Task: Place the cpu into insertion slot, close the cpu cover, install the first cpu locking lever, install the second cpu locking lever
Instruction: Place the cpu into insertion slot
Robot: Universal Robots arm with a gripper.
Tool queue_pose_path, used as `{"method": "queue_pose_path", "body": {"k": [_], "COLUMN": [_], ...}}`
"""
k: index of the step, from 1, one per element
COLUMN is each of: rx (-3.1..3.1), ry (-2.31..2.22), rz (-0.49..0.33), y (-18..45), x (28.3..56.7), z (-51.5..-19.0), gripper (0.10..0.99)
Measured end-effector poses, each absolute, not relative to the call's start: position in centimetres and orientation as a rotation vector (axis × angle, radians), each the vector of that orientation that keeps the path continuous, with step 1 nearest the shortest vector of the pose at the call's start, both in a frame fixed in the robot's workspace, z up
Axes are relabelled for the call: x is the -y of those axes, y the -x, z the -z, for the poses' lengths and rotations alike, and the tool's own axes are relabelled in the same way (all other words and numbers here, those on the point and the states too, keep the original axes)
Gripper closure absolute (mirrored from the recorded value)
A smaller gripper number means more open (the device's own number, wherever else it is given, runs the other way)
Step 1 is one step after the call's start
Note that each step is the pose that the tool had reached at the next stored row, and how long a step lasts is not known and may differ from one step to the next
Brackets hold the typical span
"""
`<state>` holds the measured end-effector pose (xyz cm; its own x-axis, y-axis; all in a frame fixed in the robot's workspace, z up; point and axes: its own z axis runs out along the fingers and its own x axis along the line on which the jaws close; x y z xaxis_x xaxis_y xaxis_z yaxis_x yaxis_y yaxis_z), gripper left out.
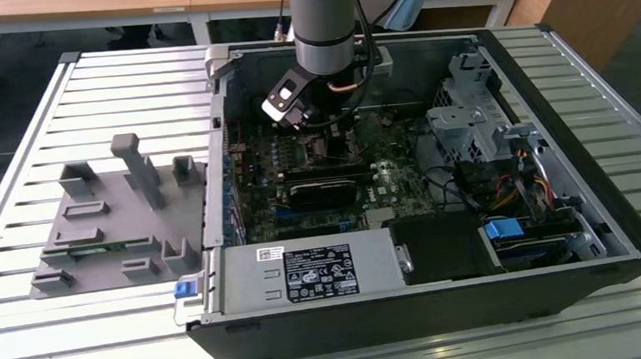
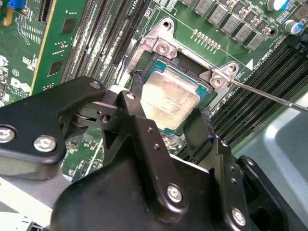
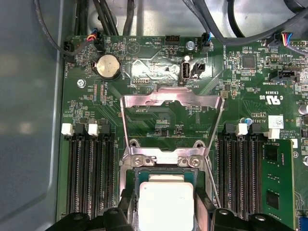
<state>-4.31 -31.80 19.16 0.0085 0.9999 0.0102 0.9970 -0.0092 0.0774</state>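
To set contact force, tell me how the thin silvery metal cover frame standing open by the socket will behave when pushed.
The thin silvery metal cover frame is hinged at one edge, so it would likely swing, not slide. Thin sheet with an open window: probably light and springy. Its shiny surface may be slippery.

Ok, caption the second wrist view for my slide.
The claw hangs low over the cpu, which lies within the slot's metal rim.

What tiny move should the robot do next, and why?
Probably close the tool and lift straight up: the cpu between its open fingers looks seated flat in the slot, and the cover stands open.
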Motion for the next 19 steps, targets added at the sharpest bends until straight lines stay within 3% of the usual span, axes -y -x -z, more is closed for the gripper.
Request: {"method": "queue_pose_path", "body": {"k": [11, 12, 13, 15, 16, 18, 19], "rx": [-2.177, -2.177, -2.177, -2.177, -2.177, -2.178, -2.178], "ry": [-2.196, -2.196, -2.196, -2.196, -2.196, -2.197, -2.197], "rz": [-0.095, -0.096, -0.095, -0.095, -0.095, -0.094, -0.093], "y": [4.3, 4.3, 4.3, 4.3, 4.3, 4.3, 4.3], "x": [31.8, 31.8, 31.8, 31.8, 31.8, 31.8, 31.8], "z": [-20.1, -20.2, -20.4, -20.7, -20.8, -20.9, -20.9], "gripper": [0.486, 0.549, 0.549, 0.671, 0.671, 0.788, 0.788]}}
